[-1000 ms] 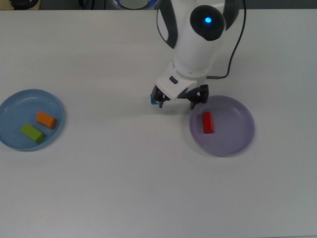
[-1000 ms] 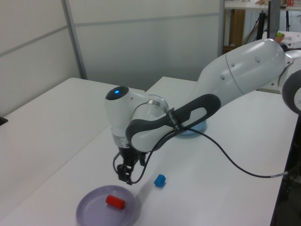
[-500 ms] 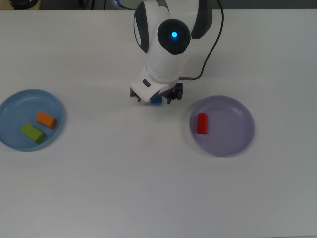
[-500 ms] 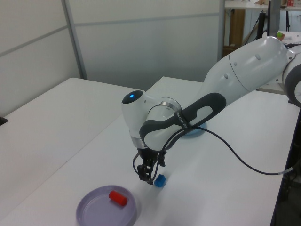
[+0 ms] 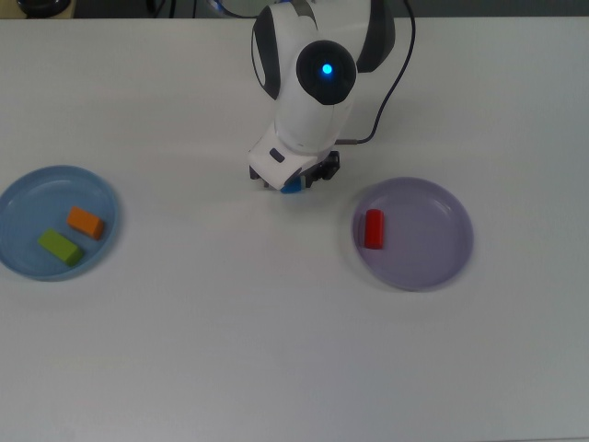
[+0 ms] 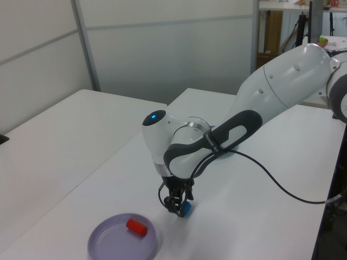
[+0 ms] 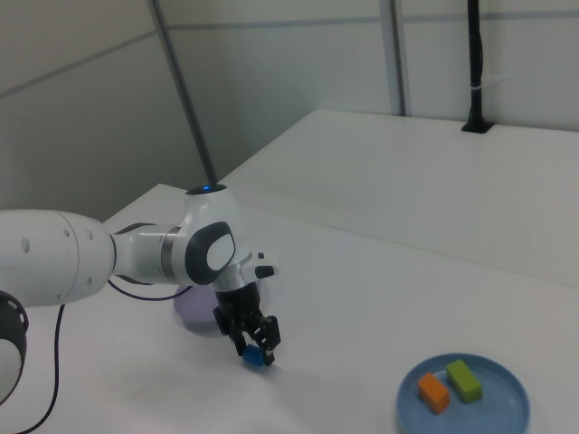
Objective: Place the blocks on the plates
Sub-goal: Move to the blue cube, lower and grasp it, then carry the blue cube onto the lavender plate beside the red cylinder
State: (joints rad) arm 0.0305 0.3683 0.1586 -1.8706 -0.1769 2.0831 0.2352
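The gripper has come down over the blue cube in the last moment. A second ago it hung beside the lavender plate, where the red block lies; then it swung across to the top view's left, and now it sits low on the worktop with the cube between its fingers. In the right view the fingers straddle the cube, one to each side, and the blue shows just below them. I judge they are still apart or only just meeting the cube; I cannot tell that they are clamped on it, since the cube rests on the worktop and nothing has lifted.

The cube is on the bare worktop, left of the lavender plate in the top view and well apart from the light blue plate at the far left. That plate holds the orange block and the green block, side by side. The red block has rolled a little inside its plate since a second ago, but it stays well within the rim.

So three blocks are placed and only the cube is left. The step in hand looks like the grasp: close, lift, then carry it to a plate, the lavender one being nearer. The cube is small, so an off-centre pinch could make it twist or slip out.
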